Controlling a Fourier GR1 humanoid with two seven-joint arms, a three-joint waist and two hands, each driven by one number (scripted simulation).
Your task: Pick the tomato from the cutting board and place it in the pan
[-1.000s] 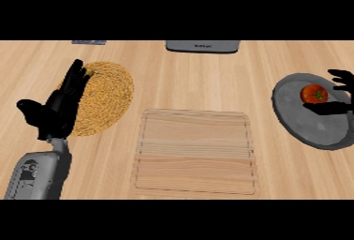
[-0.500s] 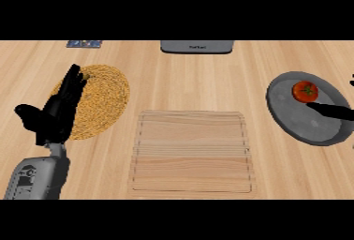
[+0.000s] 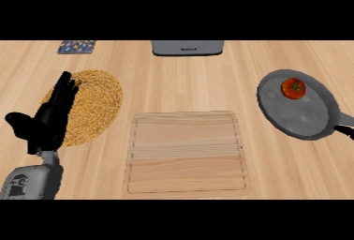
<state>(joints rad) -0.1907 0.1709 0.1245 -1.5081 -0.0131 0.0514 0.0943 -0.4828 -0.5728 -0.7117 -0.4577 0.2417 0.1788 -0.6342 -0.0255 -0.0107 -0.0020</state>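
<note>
Count: one round red tomato with a green stem (image 3: 293, 88), one round grey metal pan (image 3: 298, 105), one rectangular pale wooden cutting board (image 3: 187, 152), one round woven straw mat (image 3: 88, 106), one grey box-shaped appliance (image 3: 188, 47) at the far edge, one small patterned blue tile (image 3: 77, 46).

Tomato sits inside the pan, toward its far rim; the cutting board carries nothing.

One hand clearly visible: the black left hand (image 3: 50, 118), fingers straight and relaxed, holding nothing, over the near-left edge of the straw mat.

Change from half a second ago: the right hand, then at the pan's near-right side, has almost left the view; a dark bit at the right edge is its fingertip. Left hand unmoved. Tomato unmoved in the pan.

Counter (image 3: 180, 79): light wood grain; board grooved near its edge.
</note>
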